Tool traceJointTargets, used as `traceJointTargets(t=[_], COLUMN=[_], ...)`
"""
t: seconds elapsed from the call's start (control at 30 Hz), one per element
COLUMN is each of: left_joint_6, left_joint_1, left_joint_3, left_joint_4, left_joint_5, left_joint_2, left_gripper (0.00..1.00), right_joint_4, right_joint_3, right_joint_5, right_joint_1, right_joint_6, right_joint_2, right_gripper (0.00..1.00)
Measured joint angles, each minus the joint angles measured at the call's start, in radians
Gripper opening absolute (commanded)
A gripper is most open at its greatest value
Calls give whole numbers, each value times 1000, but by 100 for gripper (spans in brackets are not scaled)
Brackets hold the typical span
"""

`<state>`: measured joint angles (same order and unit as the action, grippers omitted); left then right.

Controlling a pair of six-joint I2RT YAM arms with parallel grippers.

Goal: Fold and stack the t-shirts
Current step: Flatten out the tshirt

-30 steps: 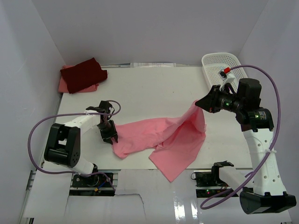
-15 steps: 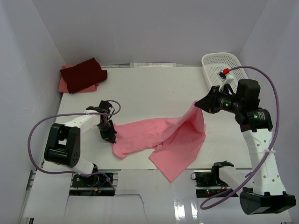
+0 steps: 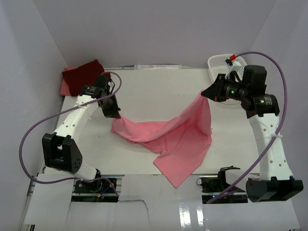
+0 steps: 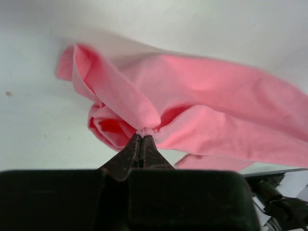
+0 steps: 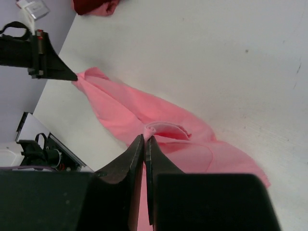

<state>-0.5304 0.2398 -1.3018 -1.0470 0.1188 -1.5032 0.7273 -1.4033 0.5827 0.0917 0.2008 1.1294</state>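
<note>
A light pink t-shirt point(image 3: 173, 137) hangs stretched between both grippers above the white table point(image 3: 159, 91), its lower part trailing toward the near edge. My left gripper point(image 3: 117, 116) is shut on the shirt's left end point(image 4: 144, 131). My right gripper point(image 3: 203, 94) is shut on its right end point(image 5: 153, 130). Cloth bunches at both pinch points. At the far left corner a dark maroon t-shirt point(image 3: 83, 74) lies folded on top of a salmon pink t-shirt point(image 3: 64, 86). The right wrist view also shows the left gripper point(image 5: 72, 77) and the far stack point(image 5: 96, 7).
A white mesh basket point(image 3: 219, 65) stands at the far right corner, behind the right arm. Purple cables loop off both arms. White walls close in the table on three sides. The table's near edge point(image 3: 144, 174) lies below the hanging cloth.
The left gripper has shut on the shirt's left end and lifted it up and toward the far side. The right gripper has risen slightly with its end. The shirt now spans between them.
</note>
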Motion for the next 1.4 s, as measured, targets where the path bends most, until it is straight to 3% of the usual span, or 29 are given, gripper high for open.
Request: traceJointTargets(t=[0.13,0.27,0.37,0.47,0.6,0.8,0.93,1.03,1.13,1.27,1.4], left_joint_6=[23,33,21,-12,-69,-91,-90,-103,-119,-134,-171], left_joint_1=[-18,-57,-74,-74,-74,-73,-72,-71,-69,-69,-105], left_joint_3=[-306,-454,-431,-339,-193,-246,-294,-242,-85,76,3], left_joint_4=[-57,-79,-81,-55,63,209,275,296,332,420,483], left_joint_5=[-2,3,-1,-17,-82,-217,-268,-249,-191,-63,101], left_joint_2=[4,32,97,226,592,1020,1109,1086,986,581,32], left_gripper=[0,0,0,0,0,0,0,0,0,0,0], right_joint_4=[0,11,10,16,-9,-165,-251,-304,-299,-302,-307], right_joint_3=[-228,-476,-626,-657,-645,-644,-669,-549,-360,-97,-34], right_joint_5=[-10,-8,6,25,68,102,113,121,110,71,66], right_joint_1=[0,-1,-1,-1,-1,-1,0,0,0,0,-28], right_joint_6=[2,7,6,6,17,52,70,86,109,143,172], right_joint_2=[132,167,129,20,-163,-399,-447,-449,-422,-255,121], right_gripper=[8,8,8,8,8,8,8,8,8,8,8])
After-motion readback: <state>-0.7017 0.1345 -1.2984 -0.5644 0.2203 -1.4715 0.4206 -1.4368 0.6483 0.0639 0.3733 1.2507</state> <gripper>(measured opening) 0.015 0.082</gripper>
